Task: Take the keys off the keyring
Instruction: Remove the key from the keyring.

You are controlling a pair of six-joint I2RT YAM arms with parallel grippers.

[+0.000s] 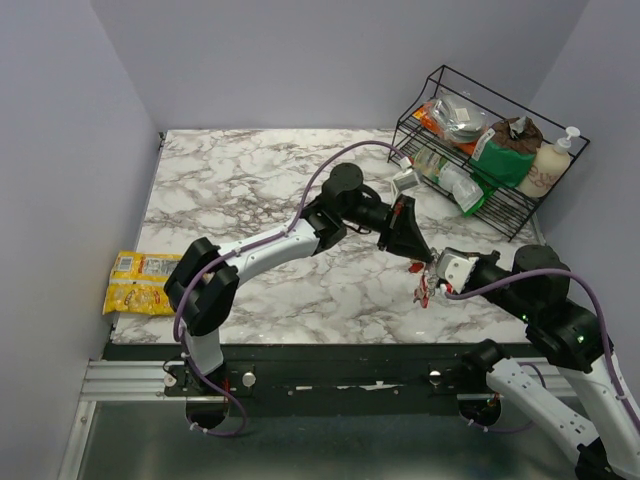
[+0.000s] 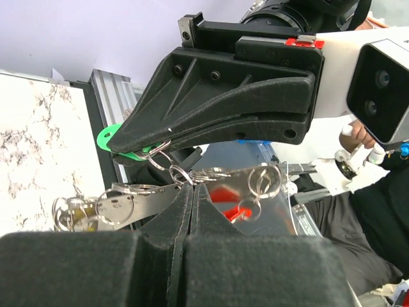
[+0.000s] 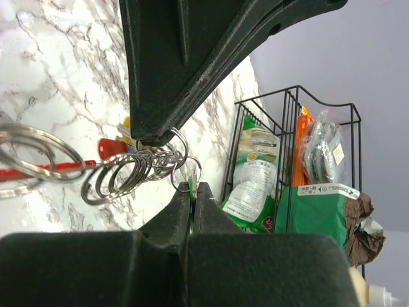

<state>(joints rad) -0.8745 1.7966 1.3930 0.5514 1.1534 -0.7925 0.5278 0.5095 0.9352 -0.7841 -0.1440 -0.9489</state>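
Left gripper (image 2: 192, 192): clenched, your fingertips pressed flat together. They pinch the chain of split rings (image 3: 131, 174) at its upper end, one ring poking out of the tip.
Right gripper (image 3: 192, 188): clenched too, jaws with no gap. A small ring sits right at its tip, and in your left wrist view the green tag (image 2: 112, 137) is nipped between its fingers.
Meeting point: the two tips almost touch, held above the marble table (image 1: 250, 180) at about 4 o'clock from its middle.
Keys (image 2: 128, 203): bunched on the rings between the two tips. One grey blade lies level at 9 o'clock from your left fingertips.
Keyring (image 2: 233, 197): a red piece shows among the rings just beyond your left tips. You cannot tell how it links to the rest.
Wire basket (image 1: 500, 215): at 2 o'clock on the table, against the right wall. It holds green and orange packets, a crumpled brown bag and a pump bottle (image 1: 548, 165).
Snack packet (image 1: 140, 282): yellow, flat at the table's 8 o'clock edge, well apart from the grippers.
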